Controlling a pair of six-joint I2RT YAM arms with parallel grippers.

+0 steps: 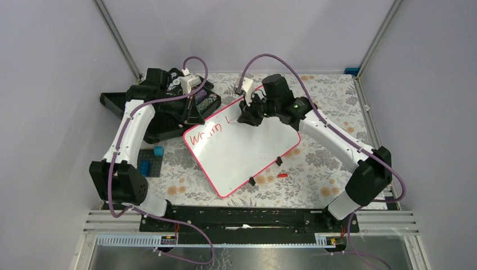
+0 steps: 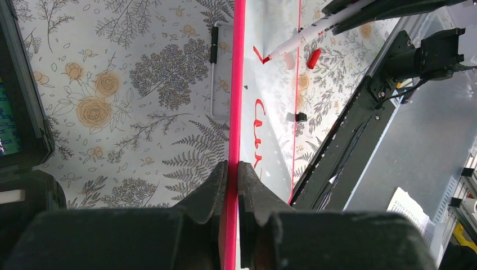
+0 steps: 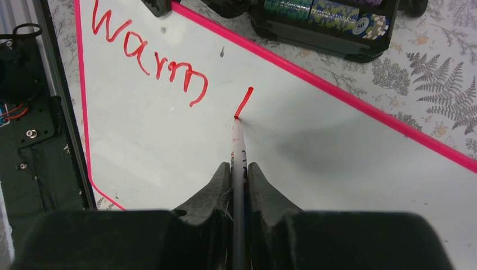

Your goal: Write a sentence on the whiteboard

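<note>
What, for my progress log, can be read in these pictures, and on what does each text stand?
"Warm": the word in red on the whiteboard, followed by one lone stroke.
"50": on a chip in the black case, barely legible.
Print on the marker: too small to read.

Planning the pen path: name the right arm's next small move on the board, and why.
Probably drag the marker tip onward to finish this letter: only "Warm" and one stroke are written, the tip sits at its end, and the left gripper clamps the whiteboard.
</note>
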